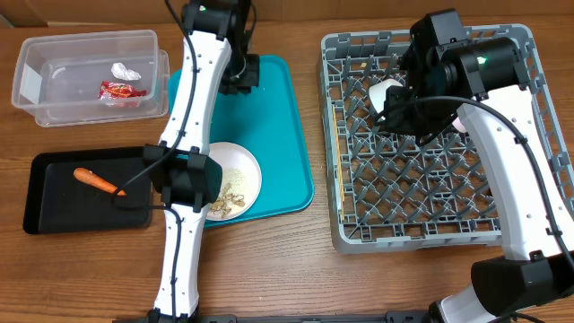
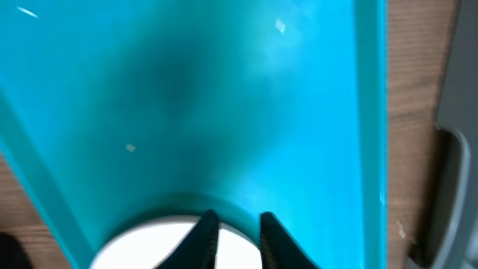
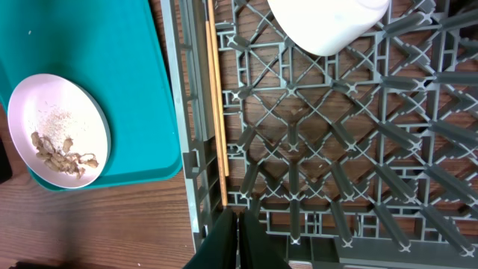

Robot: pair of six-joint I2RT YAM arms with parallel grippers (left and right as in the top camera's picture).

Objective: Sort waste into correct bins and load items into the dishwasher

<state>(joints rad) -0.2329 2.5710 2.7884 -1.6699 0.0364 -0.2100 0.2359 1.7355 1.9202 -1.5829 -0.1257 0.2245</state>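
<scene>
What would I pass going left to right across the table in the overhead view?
Black tray holding the carrot → teal serving tray → grey dish rack. The clear tub sits over the same span as the black tray, so it is left out.

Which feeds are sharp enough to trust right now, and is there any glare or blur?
Left wrist: soft and smeared, the round white dish blurred at its edge, pale glare specks on the teal tray. Right wrist: crisp on the dish rack and chopsticks. Overhead: evenly lit and sharp.
</scene>
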